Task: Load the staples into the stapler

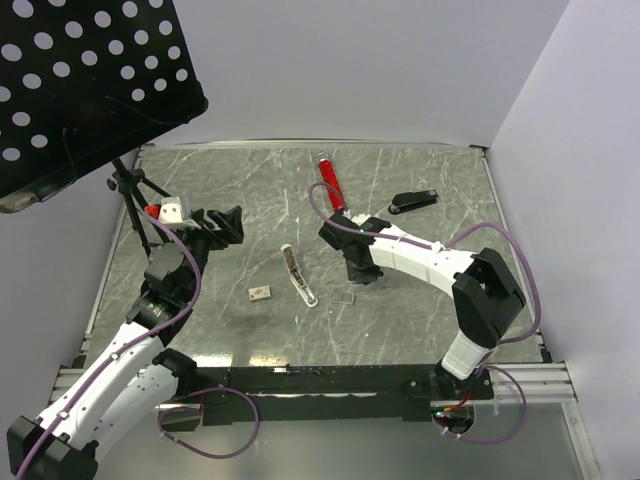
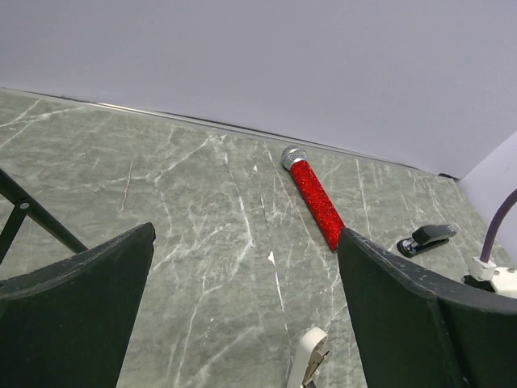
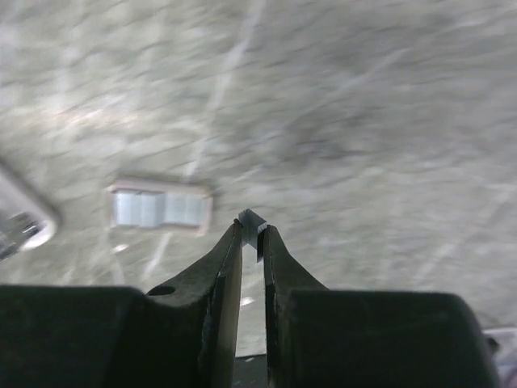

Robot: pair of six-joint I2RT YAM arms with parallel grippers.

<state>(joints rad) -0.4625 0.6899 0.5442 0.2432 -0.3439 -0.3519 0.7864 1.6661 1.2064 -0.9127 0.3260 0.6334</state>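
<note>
**Staples pinched in the right jaws, stapler lying apart**

The right jaws are closed almost to a sliver, and a tiny silver-grey piece, the staples [image 3: 251, 221], is nipped at their very tips, above the grey marbled surface [image 1: 440, 300]. Just beside the tips, a small shallow tray [image 3: 160, 207] with silvery contents lies flat on the surface. The wrist view is blurred, so finer detail cannot be read.

The stapler [image 1: 413, 202], slim and white, lies open on the surface between the two arms, apart from the right jaws. A red glitter tube [image 1: 331, 182] lies near the far middle, to the left of a black object.

The left jaws are spread wide with nothing between them, raised at the left side. A small beige box piece [image 1: 259, 293] lies between the two arms.
</note>
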